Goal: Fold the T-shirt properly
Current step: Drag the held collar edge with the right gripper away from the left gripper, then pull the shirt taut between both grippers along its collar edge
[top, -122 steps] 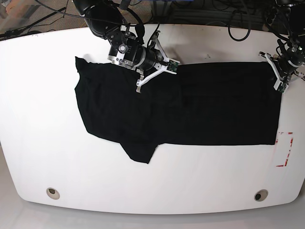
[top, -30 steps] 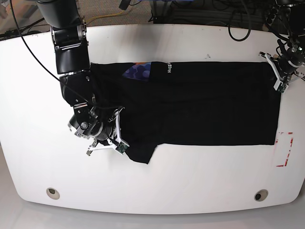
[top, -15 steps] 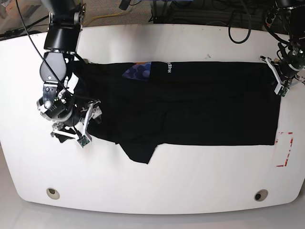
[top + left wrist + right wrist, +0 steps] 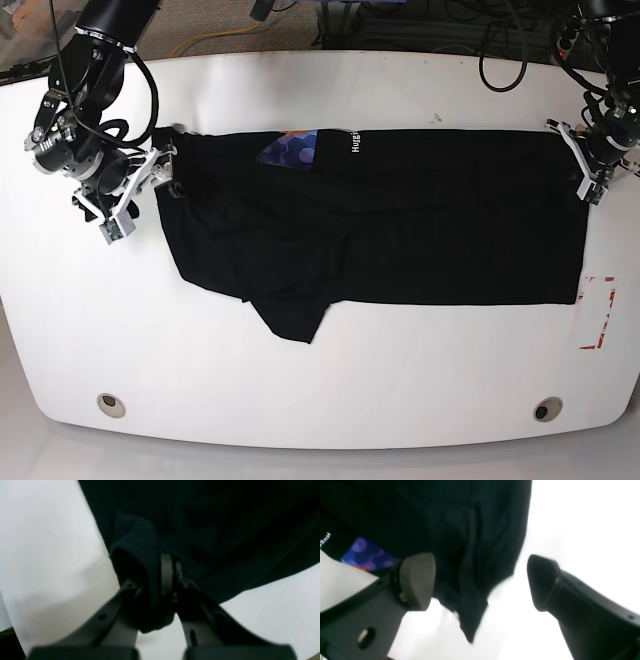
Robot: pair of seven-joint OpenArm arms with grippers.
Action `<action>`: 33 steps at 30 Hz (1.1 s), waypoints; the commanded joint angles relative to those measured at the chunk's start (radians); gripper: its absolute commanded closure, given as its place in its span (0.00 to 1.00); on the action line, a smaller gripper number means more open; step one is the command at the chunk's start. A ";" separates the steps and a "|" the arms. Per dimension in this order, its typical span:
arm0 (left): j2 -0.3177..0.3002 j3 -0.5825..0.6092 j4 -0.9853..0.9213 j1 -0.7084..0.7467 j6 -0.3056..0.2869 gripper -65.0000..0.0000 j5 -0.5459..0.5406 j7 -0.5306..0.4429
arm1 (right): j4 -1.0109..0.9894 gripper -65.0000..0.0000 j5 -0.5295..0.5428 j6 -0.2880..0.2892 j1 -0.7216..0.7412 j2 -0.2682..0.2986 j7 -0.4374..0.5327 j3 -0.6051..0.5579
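The black T-shirt (image 4: 400, 215) lies spread across the white table (image 4: 330, 380). A folded-over patch at its far edge shows the blue-purple print (image 4: 290, 150) and white lettering (image 4: 355, 142). At the shirt's right edge my left gripper (image 4: 590, 170) is shut on it; the left wrist view shows the gripper (image 4: 170, 577) pinching a bunched fold of the T-shirt (image 4: 225, 525). My right gripper (image 4: 138, 195) stands open at the shirt's left end. In its wrist view the gripper (image 4: 480, 582) has a dark corner of the T-shirt (image 4: 472, 585) below its spread pads, with the print (image 4: 367, 555) at left.
A red-marked rectangle (image 4: 598, 315) sits on the table to the right of the shirt's near corner. Two round holes (image 4: 111, 404) (image 4: 547, 409) lie near the front edge. Cables (image 4: 500, 60) hang over the table's back edge.
The right arm has swung from the shirt's lower left hem out and up to its left end, and its jaws have opened. The left gripper has held still.
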 commanded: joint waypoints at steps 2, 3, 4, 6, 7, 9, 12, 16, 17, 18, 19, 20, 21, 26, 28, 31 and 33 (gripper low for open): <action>-0.019 -0.007 0.015 -0.009 0.002 1.00 -0.009 -0.020 | 0.013 0.23 0.015 -0.001 -0.026 0.010 0.009 0.006; -0.019 -0.007 0.015 -0.009 0.002 1.00 -0.009 -0.020 | 0.012 0.28 0.015 -0.001 -0.035 0.010 0.011 0.006; -0.019 -0.007 0.015 -0.009 0.003 1.00 -0.009 -0.020 | 0.009 0.32 0.014 -0.001 -0.044 0.010 0.011 0.006; -0.019 -0.007 0.015 -0.009 0.003 1.00 -0.009 -0.022 | -0.013 0.39 0.014 -0.001 -0.056 0.010 0.011 0.001; -0.019 -0.007 0.015 -0.009 0.003 1.00 -0.011 -0.022 | -0.027 0.41 0.014 -0.001 -0.056 0.010 0.011 0.001; -0.019 -0.007 0.015 -0.009 0.003 1.00 -0.011 -0.022 | -0.074 0.44 0.014 -0.001 -0.055 0.009 0.014 0.001; -0.018 -0.007 0.015 -0.009 0.003 1.00 -0.012 -0.022 | -0.151 0.45 0.014 -0.001 -0.050 0.014 0.055 0.001; -0.018 -0.007 0.015 -0.009 0.003 1.00 -0.012 -0.022 | -0.260 0.46 0.014 -0.001 -0.035 0.032 0.118 -0.002; -0.018 -0.007 0.015 -0.009 0.003 1.00 -0.012 -0.022 | -0.284 0.49 0.014 -0.001 -0.026 0.037 0.120 -0.002; -0.018 -0.007 0.015 -0.009 0.003 1.00 -0.012 -0.022 | -0.304 0.53 0.014 -0.001 -0.021 0.038 0.120 -0.002; -0.018 -0.007 0.015 -0.009 0.003 1.00 -0.012 -0.022 | -0.314 0.59 0.014 -0.001 -0.021 0.038 0.120 -0.002; -0.018 -0.007 0.015 -0.009 0.003 1.00 -0.011 -0.022 | -0.315 0.71 0.014 -0.001 -0.021 0.043 0.120 -0.002; -0.018 -0.007 0.015 -0.009 0.003 1.00 -0.011 -0.022 | -0.314 0.79 0.015 -0.001 -0.021 0.047 0.120 -0.002; -0.024 -0.016 0.017 -0.009 0.002 1.00 -0.017 -0.022 | -0.286 0.97 0.024 -0.001 -0.030 0.067 0.094 0.000; -0.025 -0.039 0.024 -0.009 -0.003 1.00 -0.018 -0.022 | -0.266 0.94 0.026 -0.001 -0.039 0.069 0.074 0.000; -0.025 -0.089 0.041 -0.009 -0.050 1.00 -0.017 -0.020 | -0.219 0.92 0.026 -0.001 -0.061 0.069 0.040 0.000; -0.025 -0.104 0.043 -0.009 -0.050 1.00 -0.011 -0.020 | -0.197 0.92 0.026 -0.001 -0.067 0.078 0.040 0.000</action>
